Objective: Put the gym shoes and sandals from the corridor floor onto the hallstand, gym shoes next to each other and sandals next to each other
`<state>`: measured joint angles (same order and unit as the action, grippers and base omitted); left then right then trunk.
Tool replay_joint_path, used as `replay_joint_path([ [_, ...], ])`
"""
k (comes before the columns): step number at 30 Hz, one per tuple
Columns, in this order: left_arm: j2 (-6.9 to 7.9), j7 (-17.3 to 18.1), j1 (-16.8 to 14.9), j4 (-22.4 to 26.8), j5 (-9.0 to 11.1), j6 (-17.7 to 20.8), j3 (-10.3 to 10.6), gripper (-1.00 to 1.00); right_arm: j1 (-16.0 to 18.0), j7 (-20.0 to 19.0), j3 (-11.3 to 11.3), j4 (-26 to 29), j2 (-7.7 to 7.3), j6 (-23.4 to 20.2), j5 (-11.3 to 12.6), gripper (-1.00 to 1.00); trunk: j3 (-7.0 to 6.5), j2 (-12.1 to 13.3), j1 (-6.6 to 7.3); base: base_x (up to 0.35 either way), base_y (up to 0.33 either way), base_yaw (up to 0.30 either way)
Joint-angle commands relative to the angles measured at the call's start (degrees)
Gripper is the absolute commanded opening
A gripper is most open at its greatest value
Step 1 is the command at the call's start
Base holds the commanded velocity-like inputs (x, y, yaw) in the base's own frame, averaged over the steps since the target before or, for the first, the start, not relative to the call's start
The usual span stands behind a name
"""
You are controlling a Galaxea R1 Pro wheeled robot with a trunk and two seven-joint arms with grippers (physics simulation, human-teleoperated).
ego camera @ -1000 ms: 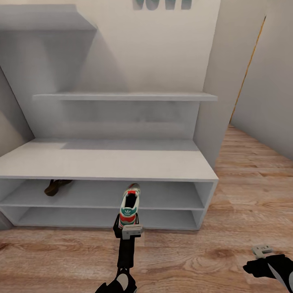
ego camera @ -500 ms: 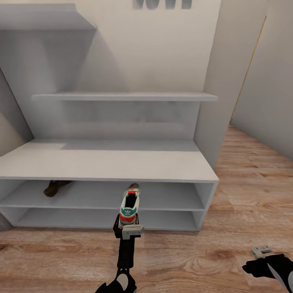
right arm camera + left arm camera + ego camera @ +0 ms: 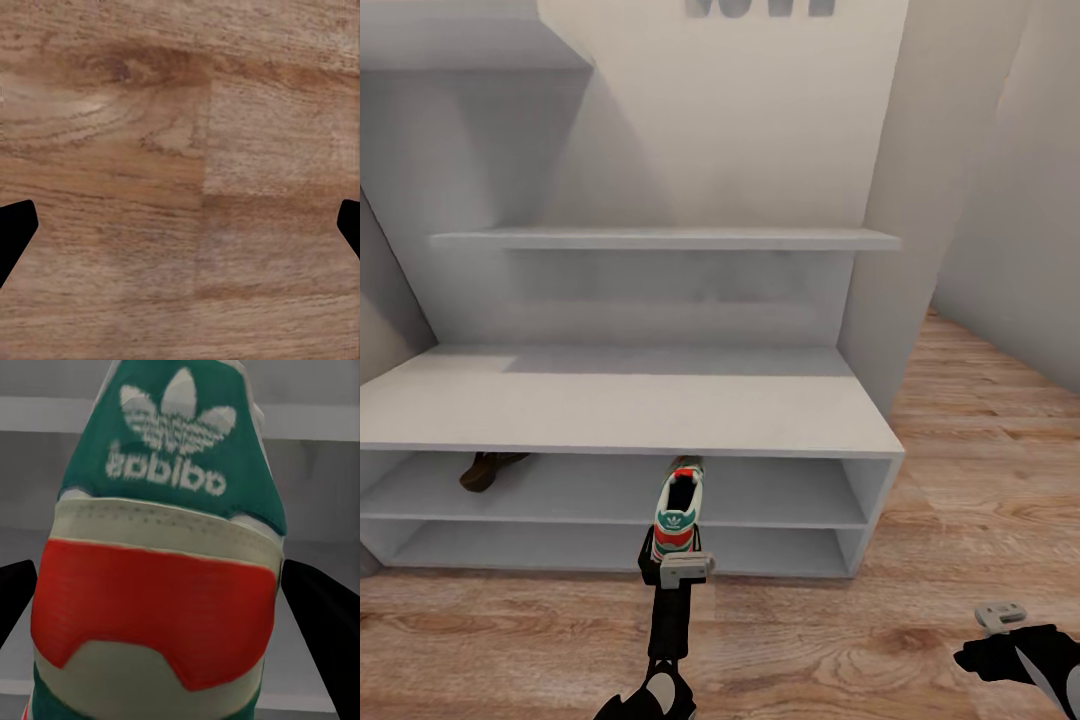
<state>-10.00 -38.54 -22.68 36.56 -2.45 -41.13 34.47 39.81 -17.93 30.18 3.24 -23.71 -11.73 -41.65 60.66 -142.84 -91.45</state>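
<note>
At the far left of the shoe rack (image 3: 630,400), a brown sandal (image 3: 485,468) lies on the upper of its two low open shelves, close to the left end and tucked under the front edge of the broad flat top. Only one sandal can be made out there.

Moving right to the middle, your left gripper (image 3: 680,545) is clenched on the heel of a gym shoe (image 3: 678,510), white with teal and red-orange trim. The shoe points toe-first toward the rack, its toe at the front edge of the upper shelf, just right of centre. In the left wrist view the heel of the gym shoe (image 3: 161,547) sits between the two dark fingers (image 3: 322,622), which press it from both sides.

To do this step well, slide the shoe straight in under the top, keeping it level so the toe clears the shelf's front edge and the tongue clears the underside of the top. Go deep enough that the whole sole rests on the shelf before you let go, and leave room beside it for its partner.

At the far right, your right gripper (image 3: 1000,615) hangs low over the wooden floor (image 3: 960,480), well away from the rack's right end. In the right wrist view its fingers (image 3: 15,232) stand wide apart with only the floor (image 3: 180,180) planks between them, holding nothing.
</note>
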Motion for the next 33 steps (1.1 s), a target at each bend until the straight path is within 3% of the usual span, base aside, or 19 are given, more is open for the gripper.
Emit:
replay_joint_path([
  [1,0.00,0.04,0.00,0.00,-0.01,-0.01,-0.01,-1.00,0.00,0.00,-0.01,-0.01,0.16,0.01,0.00,1.00,0.00,0.00,0.00,0.014,0.000,0.000],
  [14,0.00,0.04,0.00,-1.96,0.06,-0.07,-0.03,-1.00,-0.03,0.00,-0.01,-0.03,2.05,0.03,-0.01,1.00,0.00,0.00,0.00,0.004,0.000,0.000],
  [33,0.00,0.04,0.00,-2.70,0.14,-0.09,-0.02,-1.00,0.00,0.00,-0.01,-0.03,2.34,0.04,-0.01,1.00,0.00,0.00,0.00,0.000,0.000,0.000],
])
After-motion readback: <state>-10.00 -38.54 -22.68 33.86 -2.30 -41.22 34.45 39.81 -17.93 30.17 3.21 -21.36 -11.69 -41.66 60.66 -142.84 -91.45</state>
